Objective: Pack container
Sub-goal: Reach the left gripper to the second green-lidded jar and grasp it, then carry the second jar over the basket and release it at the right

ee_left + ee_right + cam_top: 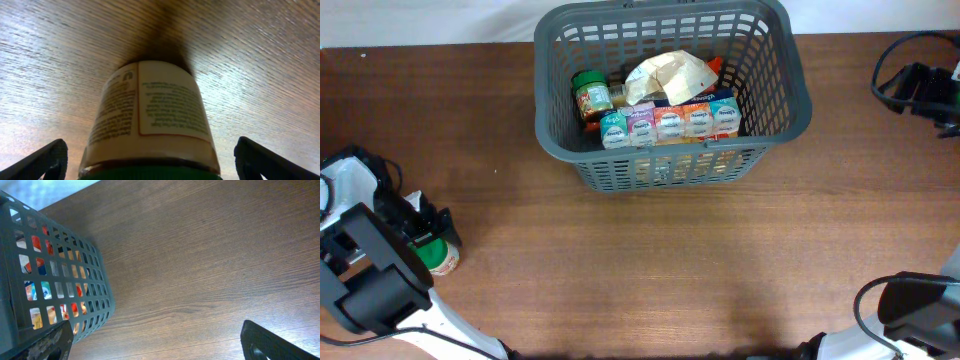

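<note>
- The left gripper [150, 159] is open. Its two dark fingers [46, 161] stand wide apart at the bottom corners of the left wrist view.
- Between the fingers is a jar [150, 115] with a pale printed label and a green lid. There is a clear gap on each side, so neither finger touches it.
- The lid end of the jar is nearest the wrist camera. Whether the jar stands upright or lies on its side cannot be told.
- From overhead, this jar sits on the brown wooden table [670, 260] near the left edge, just beside the left arm and well apart from the basket.
- The right gripper [157, 345] is also open, with nothing between its fingers and only bare wood below it.
- Just to the right gripper's left in the wrist view is the large dark grey plastic basket [660, 172] with slotted lattice walls and a thick rim.
- The basket stands at the far middle of the table.
- Inside it, along the near wall, is a row of small colourful cartons [670, 122].
- Behind the cartons lie a pale crumpled bag [670, 75] and, at the left, a second green-lidded jar [590, 97].
</note>
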